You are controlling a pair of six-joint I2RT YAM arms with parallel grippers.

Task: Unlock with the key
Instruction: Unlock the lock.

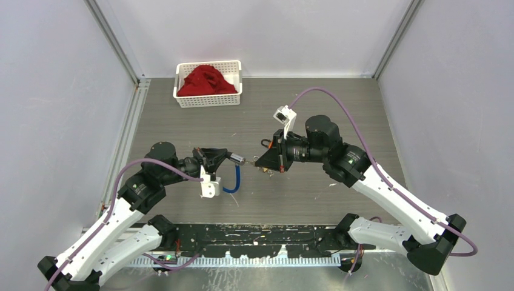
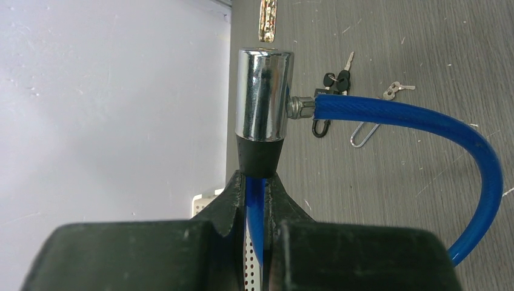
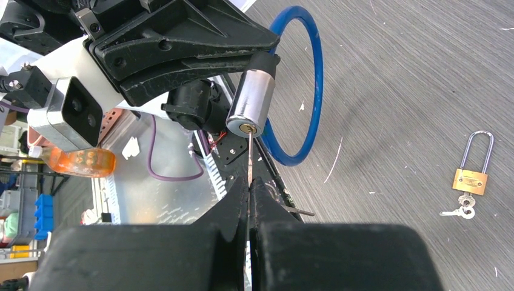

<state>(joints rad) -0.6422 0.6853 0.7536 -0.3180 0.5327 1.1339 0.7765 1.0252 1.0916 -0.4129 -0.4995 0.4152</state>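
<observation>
The lock is a blue cable lock with a chrome cylinder and a black collar. My left gripper is shut on the blue cable just below that collar and holds the cylinder up off the table. My right gripper is shut on a thin key, which I see edge-on. The key's tip is just short of the brass keyhole in the cylinder's end face. From above, the two grippers face each other at mid-table.
A small brass padlock with a pair of little keys lies on the grey table. A bunch of black-headed keys lies beyond the cable. A white basket with a red cloth stands at the back left.
</observation>
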